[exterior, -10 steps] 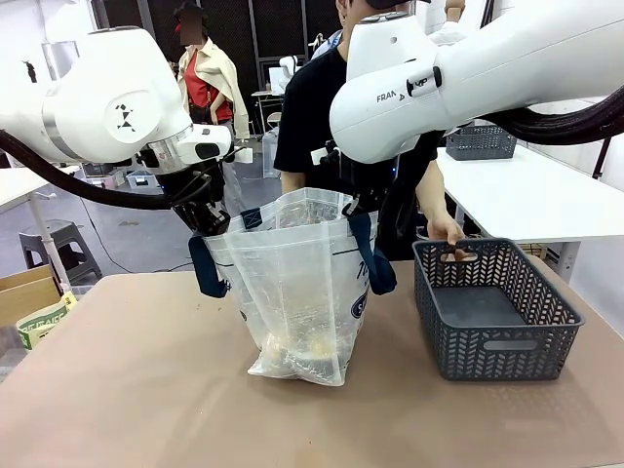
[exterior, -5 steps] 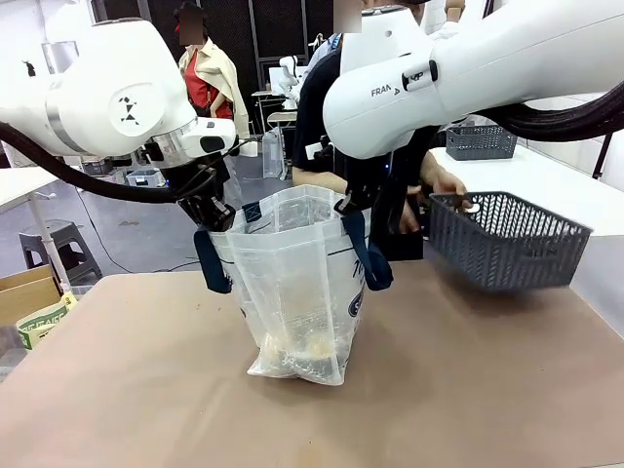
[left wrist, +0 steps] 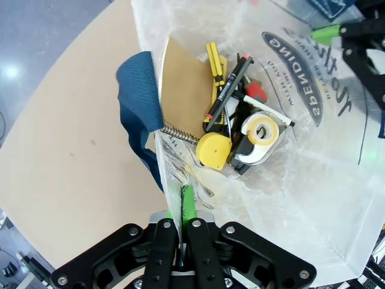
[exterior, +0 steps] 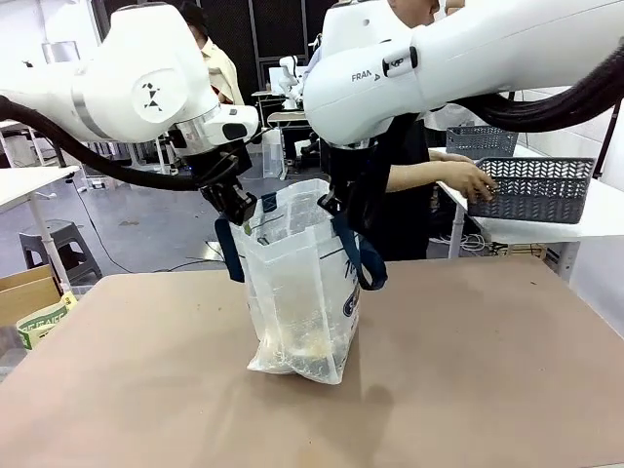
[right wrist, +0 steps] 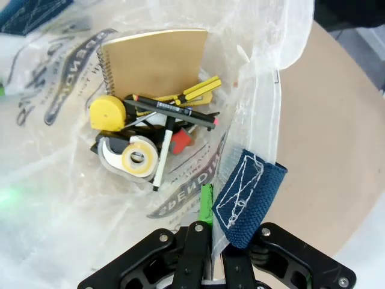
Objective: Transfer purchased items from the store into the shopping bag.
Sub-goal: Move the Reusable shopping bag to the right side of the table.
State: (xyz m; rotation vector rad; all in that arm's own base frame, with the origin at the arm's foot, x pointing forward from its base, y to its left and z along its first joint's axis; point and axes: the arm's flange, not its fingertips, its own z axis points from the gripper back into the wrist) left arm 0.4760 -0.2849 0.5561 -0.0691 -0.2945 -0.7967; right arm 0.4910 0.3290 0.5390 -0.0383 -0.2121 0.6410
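While shopping bag [exterior: 297, 283] rim stays pinched by left gripper [left wrist: 182, 201] and right gripper [right wrist: 206, 206], grey basket [exterior: 534, 188] is now moved to far table [exterior: 585, 226] by person's hand [exterior: 473, 180].

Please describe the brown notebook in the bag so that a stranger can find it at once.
Find the clear plastic shopping bag with navy handles, standing on the table. Look down into it: the notebook lies among small items at the bottom. It alone is flat and plain brown, with a metal spiral along one edge.

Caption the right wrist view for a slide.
Right fingers pinch the bag rim above a notebook, tape measure, tape and pens.
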